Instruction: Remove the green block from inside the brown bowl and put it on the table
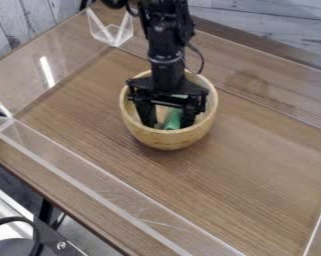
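- The brown bowl (pixel 170 118) sits on the table (pixel 230 190), a little toward twelve o'clock from its middle.
- The gripper (pixel 168 112) points straight down into the bowl, jaws spread wide, one at nine o'clock and one at three.
- The green block (pixel 167 119) lies inside the bowl between them, not gripped as far as I can see.
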Robot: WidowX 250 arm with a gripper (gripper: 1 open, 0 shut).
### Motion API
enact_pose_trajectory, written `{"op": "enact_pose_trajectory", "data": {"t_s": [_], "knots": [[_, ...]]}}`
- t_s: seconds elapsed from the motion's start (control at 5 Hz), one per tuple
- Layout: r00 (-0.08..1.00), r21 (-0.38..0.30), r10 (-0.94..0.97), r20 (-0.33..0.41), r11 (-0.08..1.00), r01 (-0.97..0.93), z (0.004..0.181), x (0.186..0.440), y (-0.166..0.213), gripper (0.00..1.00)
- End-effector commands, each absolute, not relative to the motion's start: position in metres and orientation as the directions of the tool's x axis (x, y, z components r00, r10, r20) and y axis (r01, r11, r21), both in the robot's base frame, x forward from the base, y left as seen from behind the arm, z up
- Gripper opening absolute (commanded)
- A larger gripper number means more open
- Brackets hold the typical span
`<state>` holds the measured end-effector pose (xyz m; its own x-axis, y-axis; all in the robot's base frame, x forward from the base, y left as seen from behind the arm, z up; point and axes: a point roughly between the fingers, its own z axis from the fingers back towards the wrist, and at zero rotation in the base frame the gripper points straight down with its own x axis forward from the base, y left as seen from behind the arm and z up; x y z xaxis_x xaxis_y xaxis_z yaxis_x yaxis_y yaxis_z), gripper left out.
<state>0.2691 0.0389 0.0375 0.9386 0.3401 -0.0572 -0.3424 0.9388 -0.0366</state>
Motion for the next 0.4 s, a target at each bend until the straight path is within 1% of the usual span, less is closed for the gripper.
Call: {"op": "enact_pose_trajectory", "data": {"t_s": [0.0, 0.2], "knots": [[0.932, -0.046, 0.362, -0.038, 0.931, -0.363, 0.0547, 0.2818, 0.0467, 1.00], [0.918, -0.071, 0.387, -0.083, 0.917, -0.393, 0.0528, 0.2867, 0.0515, 1.00]]}}
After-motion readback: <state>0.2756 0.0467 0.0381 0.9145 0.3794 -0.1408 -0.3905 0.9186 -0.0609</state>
